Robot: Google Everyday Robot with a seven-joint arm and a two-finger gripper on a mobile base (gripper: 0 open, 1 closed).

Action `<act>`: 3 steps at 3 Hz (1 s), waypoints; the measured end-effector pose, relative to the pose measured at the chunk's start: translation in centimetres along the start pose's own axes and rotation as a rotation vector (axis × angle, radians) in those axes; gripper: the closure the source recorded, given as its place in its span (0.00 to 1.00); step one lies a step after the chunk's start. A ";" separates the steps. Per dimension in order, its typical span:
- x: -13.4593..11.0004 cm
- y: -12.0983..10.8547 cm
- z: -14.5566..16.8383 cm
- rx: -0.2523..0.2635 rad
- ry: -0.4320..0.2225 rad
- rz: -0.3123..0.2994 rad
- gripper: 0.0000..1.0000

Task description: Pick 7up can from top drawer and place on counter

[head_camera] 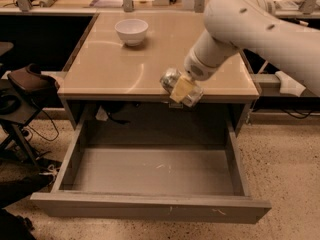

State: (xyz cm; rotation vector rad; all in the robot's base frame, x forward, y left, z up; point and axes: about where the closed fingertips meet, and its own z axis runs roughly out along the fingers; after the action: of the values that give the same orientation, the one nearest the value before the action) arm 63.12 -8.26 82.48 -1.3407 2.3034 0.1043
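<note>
Camera view: the robot's pincer clamps a dented 7up can at the front lip of the bench. Its yellowish fingers are closed across the can's body, and the silvery end pokes out to one side. The can hangs tilted, well above the floor of the top drawer, which stands pulled out with nothing visible inside. That suggests the lift is done and only the set-down remains. The white arm reaches in from the right and slopes down over the beige surface, apparently to carry the load inward past the edge. Whether the can touches the bench edge cannot be told. A white bowl sits well apart near the far side, with bare bench between it and the can for a landing.
</note>
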 end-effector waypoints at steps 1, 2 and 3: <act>-3.3 -1.4 -2.6 0.034 -0.055 -0.015 1.00; -3.1 -2.2 -2.8 0.054 -0.033 -0.017 1.00; -2.6 -6.4 -4.2 0.132 0.046 -0.011 1.00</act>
State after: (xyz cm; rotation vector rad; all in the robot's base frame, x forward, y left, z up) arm 68.08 -10.76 88.42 -1.3008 2.2970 -0.0810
